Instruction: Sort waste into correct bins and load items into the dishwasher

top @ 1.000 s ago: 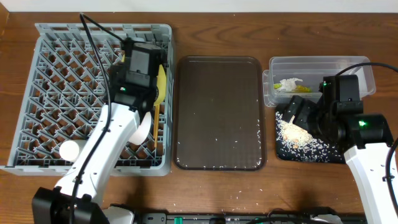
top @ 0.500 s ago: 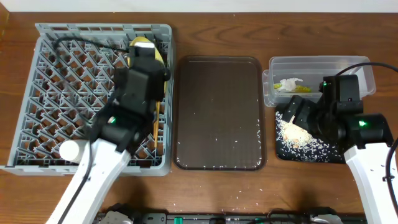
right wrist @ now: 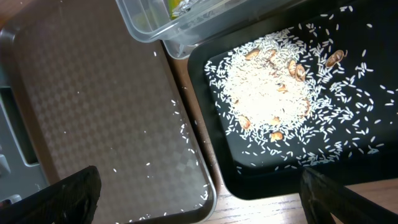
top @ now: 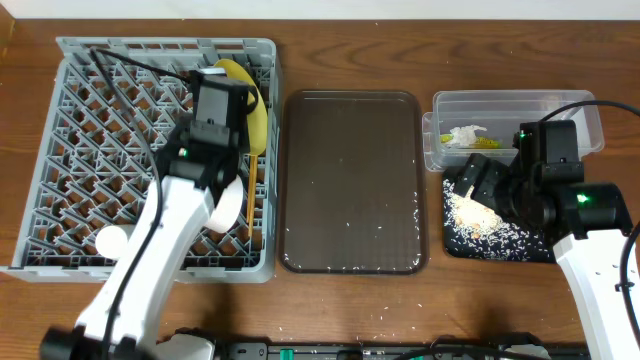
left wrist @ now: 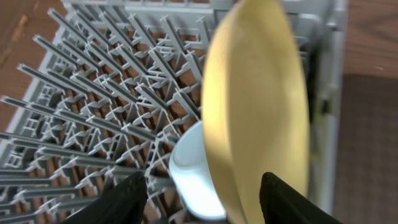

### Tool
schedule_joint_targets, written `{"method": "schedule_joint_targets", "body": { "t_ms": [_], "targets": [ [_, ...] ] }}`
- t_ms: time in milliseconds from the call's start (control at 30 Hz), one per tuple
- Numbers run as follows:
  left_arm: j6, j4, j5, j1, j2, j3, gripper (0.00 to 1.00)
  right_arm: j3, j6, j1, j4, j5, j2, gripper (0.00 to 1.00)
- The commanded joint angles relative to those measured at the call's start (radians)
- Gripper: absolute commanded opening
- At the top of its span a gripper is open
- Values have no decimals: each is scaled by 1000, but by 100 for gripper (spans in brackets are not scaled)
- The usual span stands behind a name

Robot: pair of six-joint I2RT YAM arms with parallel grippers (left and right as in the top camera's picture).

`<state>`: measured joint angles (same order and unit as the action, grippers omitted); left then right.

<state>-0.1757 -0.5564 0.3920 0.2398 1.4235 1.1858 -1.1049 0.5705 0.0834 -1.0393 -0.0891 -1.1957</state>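
The grey dish rack [top: 100,120] holds a yellow plate [top: 250,115] standing on edge near its right wall. My left gripper [top: 228,110] hovers by it. In the left wrist view the plate [left wrist: 258,106] rises between my open left gripper [left wrist: 205,199], whose jaws stand apart from it, and a small pale bowl [left wrist: 193,174] sits just behind. A white cup [top: 110,241] and a thin wooden chopstick [top: 250,190] lie in the rack. My right gripper [right wrist: 205,202] hangs wide open over the black tray [right wrist: 211,155] of rice [right wrist: 267,93]. The clear tub [top: 510,110] holds the wrapper [top: 465,135].
A dark brown serving tray [top: 350,180] with scattered rice grains lies between the rack and the bins. In the right wrist view its corner [right wrist: 93,106] sits close beside the black tray. Loose grains dot the brown tray near its right edge.
My left gripper has opened and let go of the yellow plate, which now stands in the rack. The left arm has shifted back. The right arm has not moved.
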Motion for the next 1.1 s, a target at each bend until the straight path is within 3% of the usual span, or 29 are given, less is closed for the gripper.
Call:
{"method": "schedule_joint_targets", "body": {
  "t_ms": [0, 33, 67, 100, 433, 533, 700, 867, 967, 1067],
  "targets": [
    [-10, 79, -85, -52, 66, 8, 52, -5, 12, -5, -2, 10, 0, 99],
    [-10, 90, -117, -57, 76, 8, 49, -5, 12, -5, -2, 10, 0, 99],
    [-10, 113, -170, -61, 92, 8, 38, -5, 12, -5, -2, 10, 0, 99],
    [-10, 126, -190, -61, 95, 8, 36, -5, 12, -5, -2, 10, 0, 99],
    [24, 332, -275, -44, 97, 8, 38, -5, 12, -5, -2, 10, 0, 99],
    [24, 335, -277, -44, 97, 8, 60, -5, 12, -5, -2, 10, 0, 99],
    [24, 211, -277, -44, 30, 8, 63, -5, 12, -5, -2, 10, 0, 99],
    [-13, -27, -277, -44, -237, 8, 66, -5, 12, -5, -2, 10, 0, 99],
    [-30, -192, -277, -44, -401, 8, 81, -5, 12, -5, -2, 10, 0, 99],
    [-67, -308, -279, -44, -509, 8, 85, -5, 12, -5, -2, 10, 0, 99]
  ]
}}
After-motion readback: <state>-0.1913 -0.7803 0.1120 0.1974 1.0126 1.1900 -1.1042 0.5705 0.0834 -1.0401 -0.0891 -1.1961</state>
